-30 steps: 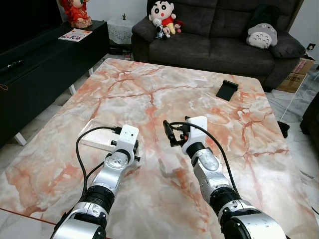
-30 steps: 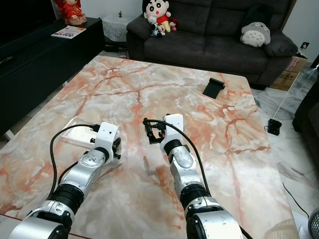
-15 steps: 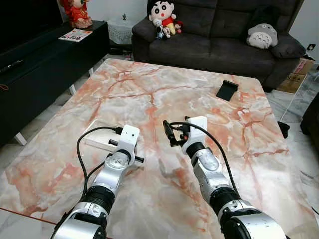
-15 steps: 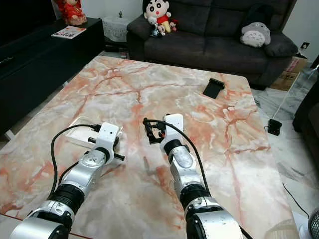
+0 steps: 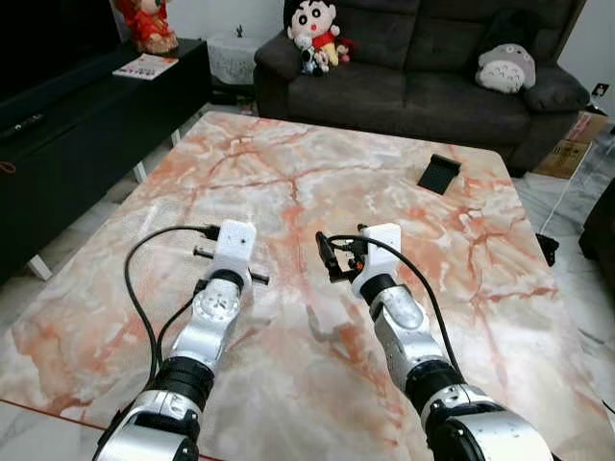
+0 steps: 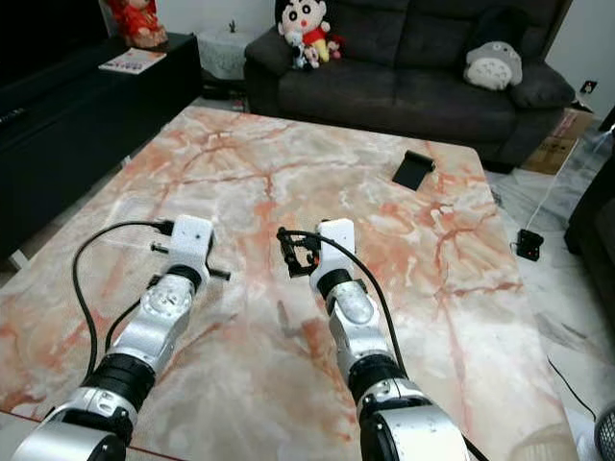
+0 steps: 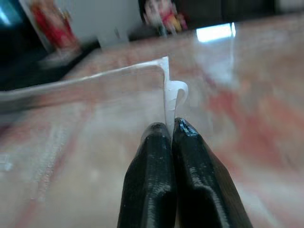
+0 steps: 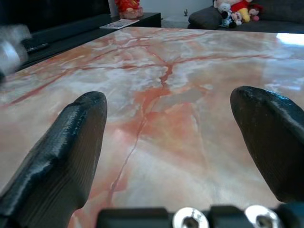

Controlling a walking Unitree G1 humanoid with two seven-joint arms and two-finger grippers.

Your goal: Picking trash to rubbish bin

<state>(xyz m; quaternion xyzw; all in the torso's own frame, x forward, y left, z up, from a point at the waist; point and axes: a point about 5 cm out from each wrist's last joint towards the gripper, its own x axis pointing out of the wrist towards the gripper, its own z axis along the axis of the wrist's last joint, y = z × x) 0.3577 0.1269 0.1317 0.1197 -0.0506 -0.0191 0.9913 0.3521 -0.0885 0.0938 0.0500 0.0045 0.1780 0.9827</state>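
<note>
On the marble desk before us, our left gripper is pinched tight on the rim of a clear plastic tray; the tray sits near the desk's left side, just ahead of that wrist. Our right gripper hovers low over the middle of the desk with its fingers spread wide, holding nothing. Farther off, a small black stand rests near the sofa.
</note>
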